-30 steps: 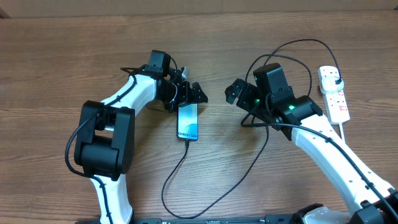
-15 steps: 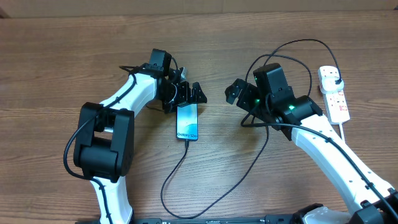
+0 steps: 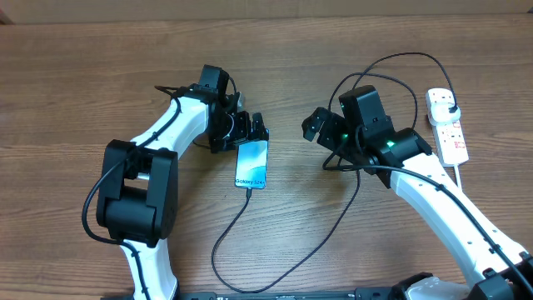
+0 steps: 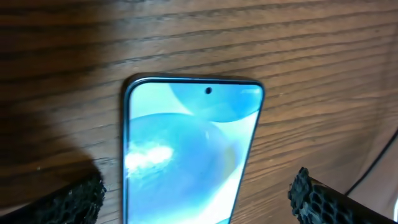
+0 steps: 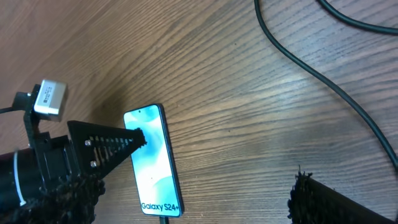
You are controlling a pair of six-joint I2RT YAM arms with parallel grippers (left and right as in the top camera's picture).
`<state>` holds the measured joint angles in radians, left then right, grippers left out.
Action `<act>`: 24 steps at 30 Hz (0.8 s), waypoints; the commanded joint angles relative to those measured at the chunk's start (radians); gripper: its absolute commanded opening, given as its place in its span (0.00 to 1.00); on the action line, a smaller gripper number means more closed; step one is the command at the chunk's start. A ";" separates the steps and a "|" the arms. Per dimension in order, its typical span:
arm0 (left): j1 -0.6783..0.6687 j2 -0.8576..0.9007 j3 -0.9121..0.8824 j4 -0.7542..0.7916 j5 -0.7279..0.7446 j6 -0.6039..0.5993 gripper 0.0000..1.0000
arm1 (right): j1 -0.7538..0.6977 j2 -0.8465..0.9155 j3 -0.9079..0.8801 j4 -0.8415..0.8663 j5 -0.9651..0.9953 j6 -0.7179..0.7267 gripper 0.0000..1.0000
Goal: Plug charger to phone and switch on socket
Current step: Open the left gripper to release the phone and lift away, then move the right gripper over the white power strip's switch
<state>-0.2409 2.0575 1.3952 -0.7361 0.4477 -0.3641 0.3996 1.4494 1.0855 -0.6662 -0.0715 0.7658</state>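
The phone (image 3: 252, 164) is lying flat on the wooden table (image 3: 75, 67), left of centre. Its screen is glowing pale blue-teal with swirling shapes inside a dark frame (the right wrist view is showing "Galaxy S24+" near its lower edge). The charger (image 3: 223, 243), a thin black cable, is meeting that lower edge and looping away toward the white socket (image 3: 450, 133) at the right. The left gripper (image 3: 250, 135) is standing open, its fingers straddling the phone's top end. The right gripper (image 3: 320, 138) is hovering nearby, spread wide and empty.
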 commanded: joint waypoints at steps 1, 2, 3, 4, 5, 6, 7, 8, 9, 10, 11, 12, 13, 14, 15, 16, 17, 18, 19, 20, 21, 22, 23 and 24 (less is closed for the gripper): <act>0.007 0.068 -0.046 -0.023 -0.187 0.013 1.00 | -0.003 -0.015 0.002 0.001 0.003 -0.009 1.00; 0.007 0.068 -0.043 -0.031 -0.201 0.013 1.00 | -0.003 -0.015 0.002 0.001 0.003 -0.009 1.00; 0.007 0.067 -0.036 -0.044 -0.217 0.017 1.00 | -0.003 -0.015 0.002 0.001 0.003 -0.009 1.00; 0.007 0.067 -0.023 -0.069 -0.240 0.025 1.00 | -0.003 -0.015 0.002 0.000 0.003 -0.009 1.00; 0.007 0.067 -0.005 -0.096 -0.262 0.028 1.00 | -0.003 -0.015 0.002 -0.001 0.003 -0.009 1.00; 0.007 0.067 0.018 -0.126 -0.290 0.028 1.00 | -0.003 -0.015 0.002 -0.002 0.003 -0.009 1.00; 0.007 0.067 0.051 -0.163 -0.319 0.031 1.00 | -0.003 -0.015 0.002 -0.002 0.003 -0.009 1.00; 0.007 0.067 0.084 -0.198 -0.341 0.042 1.00 | -0.003 -0.015 0.002 -0.002 0.003 -0.009 1.00; 0.007 0.067 0.122 -0.233 -0.360 0.055 1.00 | -0.003 -0.015 0.002 -0.002 0.003 -0.009 1.00; 0.007 0.067 0.171 -0.275 -0.382 0.068 1.00 | -0.003 -0.015 0.002 -0.002 0.003 -0.009 1.00; 0.007 0.067 0.216 -0.312 -0.400 0.078 1.00 | -0.003 -0.015 0.002 -0.002 0.003 -0.009 1.00; 0.007 0.067 0.263 -0.351 -0.420 0.081 1.00 | -0.003 -0.015 0.002 -0.002 0.003 -0.009 1.00; 0.007 0.067 0.320 -0.397 -0.443 0.080 1.00 | -0.003 -0.015 0.002 -0.002 0.003 -0.008 1.00; 0.007 0.067 0.369 -0.436 -0.460 0.080 1.00 | -0.003 -0.015 0.002 -0.002 0.003 -0.008 1.00; 0.007 0.067 0.418 -0.470 -0.473 0.080 1.00 | -0.003 -0.015 0.002 -0.002 0.002 -0.008 1.00; 0.006 0.067 0.467 -0.504 -0.484 0.080 1.00 | -0.003 -0.015 0.002 -0.002 0.002 -0.009 1.00; 0.006 0.067 0.525 -0.542 -0.494 0.080 1.00 | -0.003 -0.015 0.002 -0.003 0.003 -0.009 1.00; 0.006 0.067 0.573 -0.572 -0.502 0.080 1.00 | -0.003 -0.015 0.002 -0.005 0.003 -0.009 1.00; 0.006 0.067 0.625 -0.608 -0.506 0.080 1.00 | -0.003 -0.015 0.002 -0.007 0.003 -0.009 1.00; 0.006 0.067 0.667 -0.638 -0.507 0.080 1.00 | -0.003 -0.015 0.002 -0.010 0.003 -0.009 1.00; 0.005 0.067 0.723 -0.678 -0.507 0.080 1.00 | -0.003 -0.015 0.002 -0.013 0.003 -0.009 1.00; 0.005 0.067 0.764 -0.709 -0.507 0.080 1.00 | -0.003 -0.015 0.002 -0.016 0.003 -0.009 1.00; 0.005 0.067 0.809 -0.740 -0.507 0.080 1.00 | -0.003 -0.015 0.002 -0.017 0.003 -0.009 1.00; 0.003 0.067 0.856 -0.772 -0.506 0.080 1.00 | -0.003 -0.015 0.002 -0.018 0.003 -0.009 1.00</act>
<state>-0.2401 2.1380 2.1529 -1.4738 -0.0273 -0.3031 0.3996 1.4494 1.0851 -0.6853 -0.0715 0.7654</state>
